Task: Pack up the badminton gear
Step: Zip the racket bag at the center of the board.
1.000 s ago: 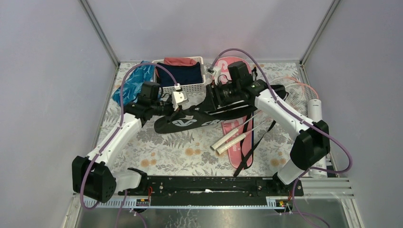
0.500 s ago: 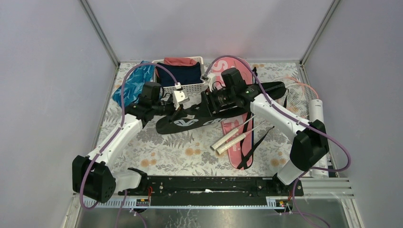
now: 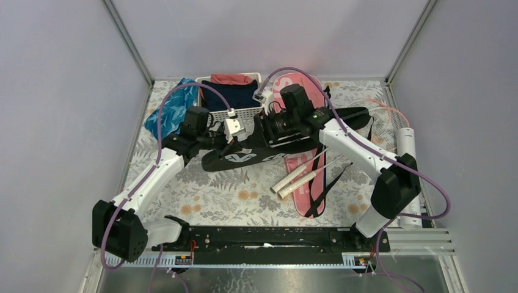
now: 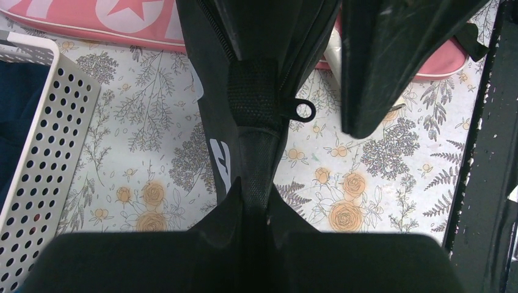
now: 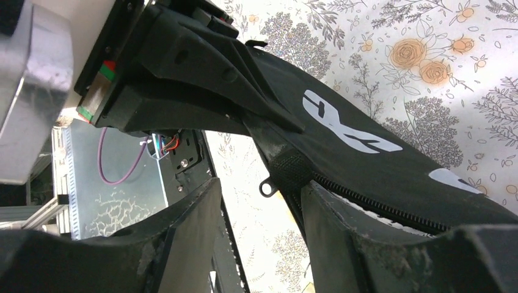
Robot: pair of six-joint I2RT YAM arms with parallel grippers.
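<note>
Your left claw is clenched on the black bag; its two fingers pinch the mesh-covered end of that bag, where the zip runs out, and that end looks raised off the surface; the zip's ring pull hangs free just beside the pinched fabric. Your right claw is released; its fingers stand apart on either side of that same end of the black bag, with the ring pull in the gap between them and the left claw straight ahead; whether either finger touches the fabric cannot be told.

From the two claws the black bag stretches across the middle of the surface towards the right arm's side, white lettering on its flank; the pink bag lies beneath it, crossing it and running on towards the arm bases. Two rackets with white handles rest on the pink bag on the near side of the black bag, shafts pointing up towards it; a black strap trails beside them. Just beyond the black bag's clamped end stands the white basket with navy and red clothes; a crumpled blue thing lies to the left of the basket. Well apart from the black bag, by the right wall, lies the white shuttlecock tube; another racket head sits between tube and bag.
</note>
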